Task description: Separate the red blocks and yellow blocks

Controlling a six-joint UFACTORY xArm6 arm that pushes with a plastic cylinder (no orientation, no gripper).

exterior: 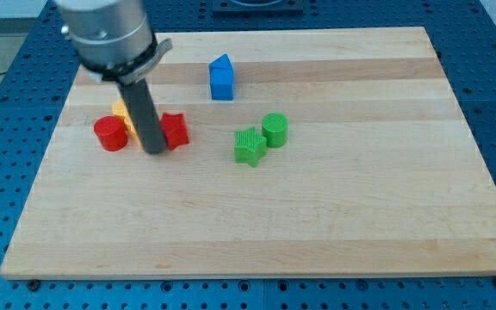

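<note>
My tip (156, 150) rests on the board at the view's left, between two red blocks. A red cylinder (109, 133) lies just left of the rod. A red block (175, 131) of unclear shape touches the rod's right side. Yellow blocks (124, 114) sit behind the rod, between and slightly above the red ones, mostly hidden by it; their shape and number cannot be made out.
A blue cube-like block and, just behind it, a blue triangular one stand toward the view's top centre. A green star-like block (249, 145) and a green cylinder (275, 129) sit together near the middle. The wooden board (334, 224) lies on a blue perforated table.
</note>
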